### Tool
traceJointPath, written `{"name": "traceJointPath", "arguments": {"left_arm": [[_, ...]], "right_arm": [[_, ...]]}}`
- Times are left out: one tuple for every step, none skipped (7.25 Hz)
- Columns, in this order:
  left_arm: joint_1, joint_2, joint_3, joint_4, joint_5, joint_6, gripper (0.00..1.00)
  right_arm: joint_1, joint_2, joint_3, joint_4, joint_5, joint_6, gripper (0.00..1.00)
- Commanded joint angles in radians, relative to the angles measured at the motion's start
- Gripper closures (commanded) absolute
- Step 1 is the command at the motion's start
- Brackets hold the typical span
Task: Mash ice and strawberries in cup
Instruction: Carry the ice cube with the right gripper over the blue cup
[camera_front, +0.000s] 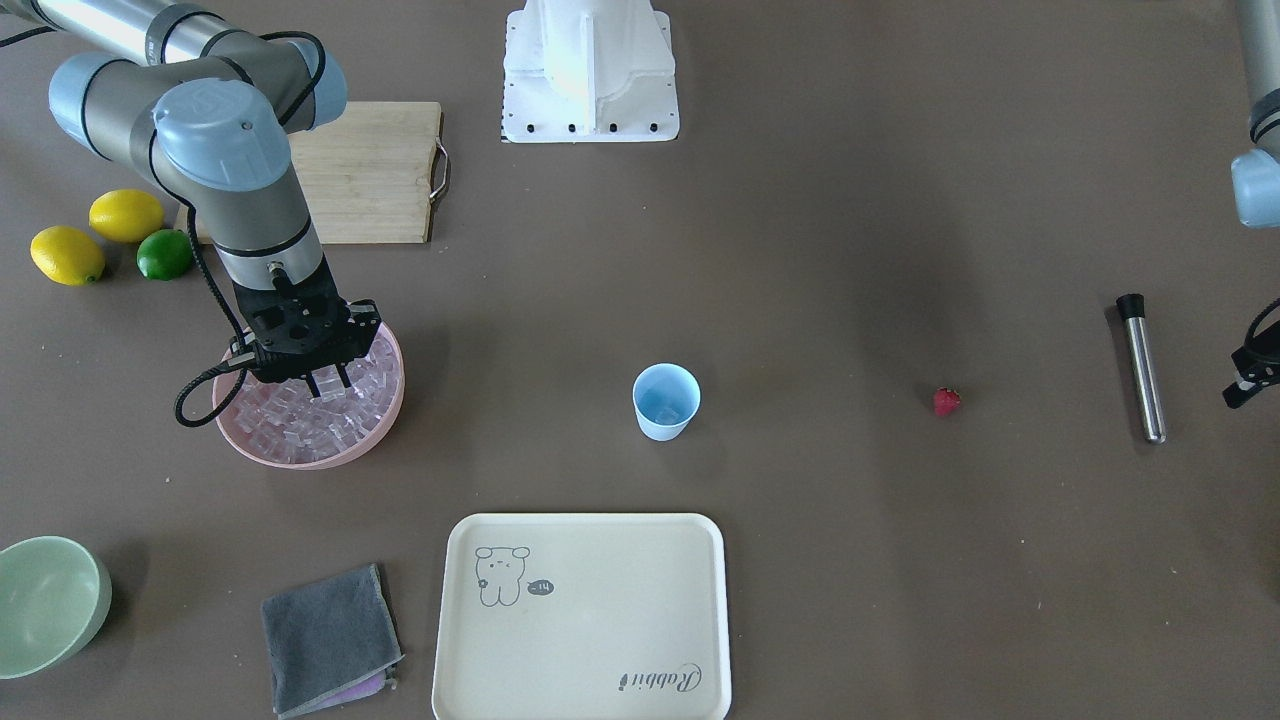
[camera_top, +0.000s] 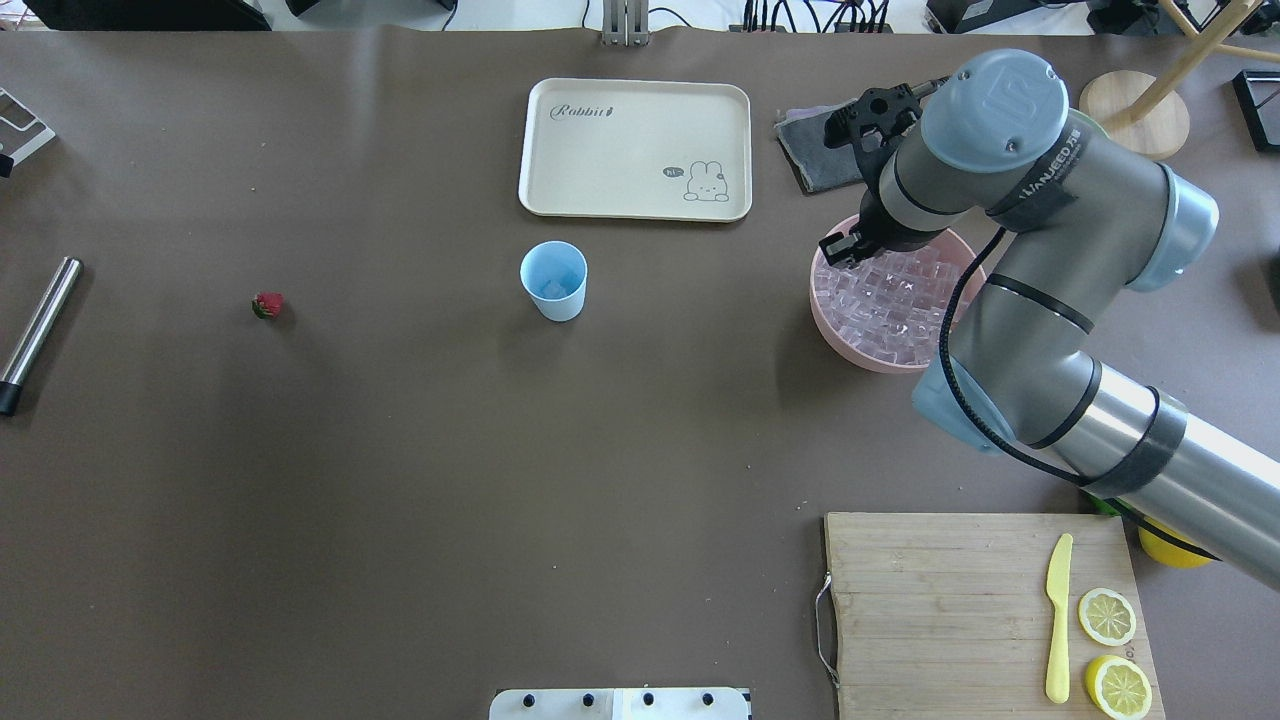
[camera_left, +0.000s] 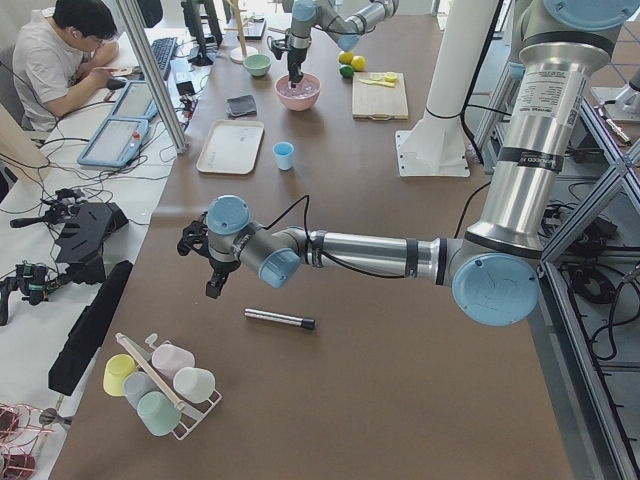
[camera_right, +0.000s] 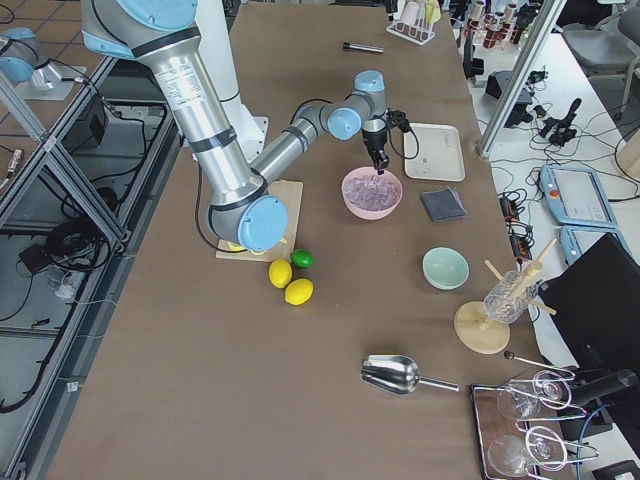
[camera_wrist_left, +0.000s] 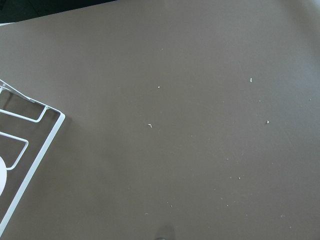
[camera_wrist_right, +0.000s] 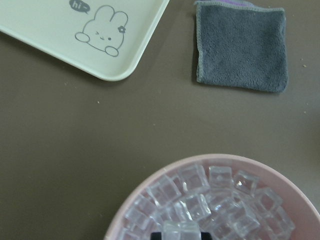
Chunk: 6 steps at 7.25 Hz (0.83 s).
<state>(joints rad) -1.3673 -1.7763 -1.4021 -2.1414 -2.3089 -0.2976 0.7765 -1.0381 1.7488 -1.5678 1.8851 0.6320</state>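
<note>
Right gripper is above the wide pink plastic bowl. Its jaws are narrowed to about one cube's width. The right wrist view shows one ice cube between the fingertips, so we read it as clamped, though we can't confirm it's seated.

Left gripper is only just in view at the table's end. We can't tell how far open it is, and nothing shows in it.

Where the task items are:
- The small clear glassy cubes are heaped in the pink bowl.
- The small light-blue tapered plastic cup stands upright mid-table, well apart from the bowl, with what looks like a cube or two already inside.
- The small red strawberry lies alone on the brown table, between the cup and the steel rod with a black end cap.

Handling, as we judge it:
- **Ice:** hard, light and slick. We want two flat opposite faces, centred on the pads. A corner grip will likely squirt it out.
- **Strawberry:** soft and bruises easily. We'd pinch lightly across the widest part.
- **Cup:** light and handle-free, so it tips easily. We expect it needs holding by the side wall while mashing.
- **Rod:** smooth and round, so it may roll. We'd grip it mid-shaft.
</note>
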Motion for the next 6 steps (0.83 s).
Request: {"name": "traceJointPath", "arguments": {"left_arm": [[0.0, 0.0, -0.005, 0.0, 0.0, -0.002, 0.03], [0.0, 0.001, -0.006, 0.0, -0.001, -0.002, 0.03], [0.0, 0.001, -0.005, 0.0, -0.001, 0.0, 0.03], [0.0, 0.001, -0.002, -0.011, 0.0, -0.002, 0.03], [0.0, 0.001, 0.0, -0.012, 0.0, -0.002, 0.03], [0.0, 0.001, 0.0, -0.012, -0.001, 0.0, 0.03]], "right_arm": [[-0.04, 0.219, -0.16, -0.027, -0.016, 0.157, 1.0], [-0.089, 0.324, -0.251, -0.027, -0.064, 0.254, 1.0], [-0.139, 0.39, -0.308, -0.027, -0.12, 0.338, 1.0], [-0.167, 0.42, -0.316, -0.027, -0.141, 0.378, 1.0], [-0.189, 0.444, -0.325, -0.026, -0.162, 0.423, 1.0], [-0.222, 0.472, -0.357, -0.018, -0.206, 0.46, 1.0]]}}
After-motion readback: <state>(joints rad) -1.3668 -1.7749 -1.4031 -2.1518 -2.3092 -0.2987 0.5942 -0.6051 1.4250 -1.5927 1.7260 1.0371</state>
